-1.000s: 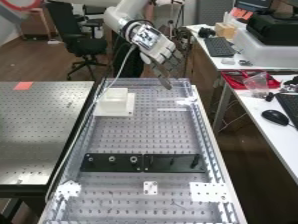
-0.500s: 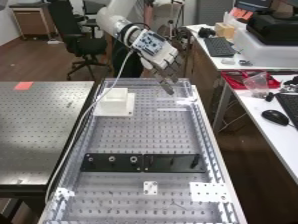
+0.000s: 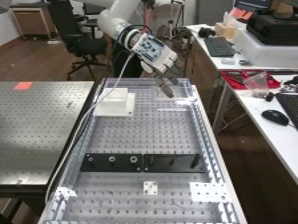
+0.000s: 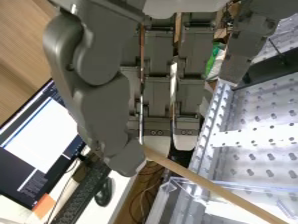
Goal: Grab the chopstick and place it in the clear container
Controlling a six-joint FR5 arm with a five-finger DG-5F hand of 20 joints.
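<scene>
Down the high view comes the hand [image 3: 159,59], sitting lower in the picture than a second ago, and now it's above the far end of the hole-dotted surface [image 3: 143,134], off to the right of the white block [image 3: 114,100]. Closed on the wooden chopstick [image 4: 213,185], that's how the fingers [image 3: 163,85] look, with one end pinched at the tip of the thumb [image 4: 106,110]! Out it slants in the wrist view, the free length passing across the clear rim [image 4: 256,188], while a black strip [image 3: 174,162] lies nearer on the surface.
</scene>
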